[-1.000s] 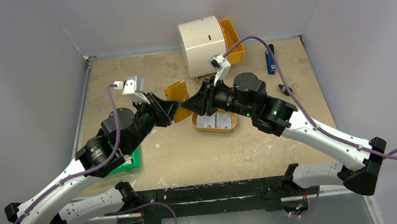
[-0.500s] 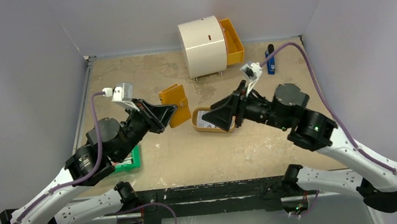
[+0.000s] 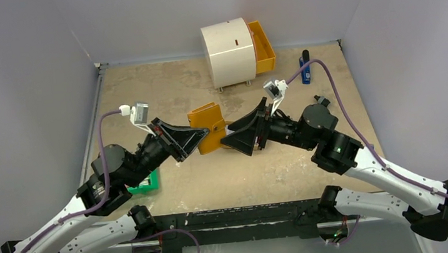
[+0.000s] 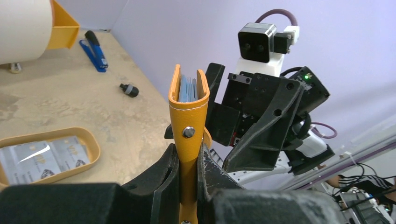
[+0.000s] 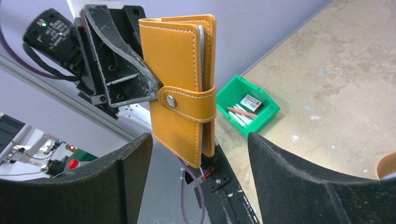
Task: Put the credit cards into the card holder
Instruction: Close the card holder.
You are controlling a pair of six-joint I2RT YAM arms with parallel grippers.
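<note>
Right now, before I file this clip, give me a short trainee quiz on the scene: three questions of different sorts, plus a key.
1. True or false: the left gripper is shut on the card holder.
2. The right gripper has its jaws: A) shut on a card; B) open, facing the holder; C) out of view.
3. Where do the loose credit cards lie?
Key: 1 true; 2 B; 3 in the tan tray.

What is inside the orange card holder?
Thin pale blue card edges show at the top end of the card holder, which the left gripper pinches. Its shut sides hide the cards' faces and their count.
</note>
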